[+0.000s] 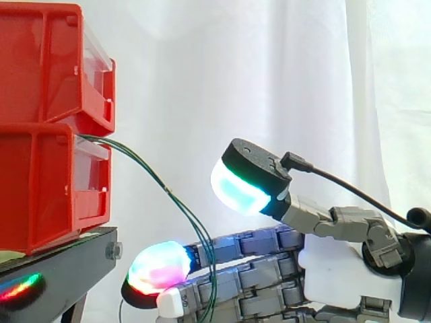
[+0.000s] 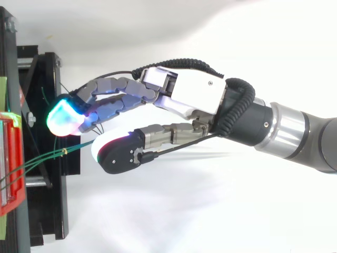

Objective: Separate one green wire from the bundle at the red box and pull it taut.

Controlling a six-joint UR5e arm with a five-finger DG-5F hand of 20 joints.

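thin green wires (image 1: 159, 179) leave the lower red box (image 1: 40, 188) at left, sagging slack down to the right.

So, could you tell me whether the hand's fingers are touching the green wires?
Cannot tell. In the side view the green wires cross the fingers with neither gap nor contact plain; in the top view they run under the hand.

My hand (image 2: 189, 97) reaches left toward the red bin (image 2: 10, 158), fingers (image 2: 110, 103) stretched out, thumb (image 2: 121, 153) apart beside them. Green wires (image 2: 52, 155) run from the bin across the black stand (image 2: 50, 205) into the gap between.
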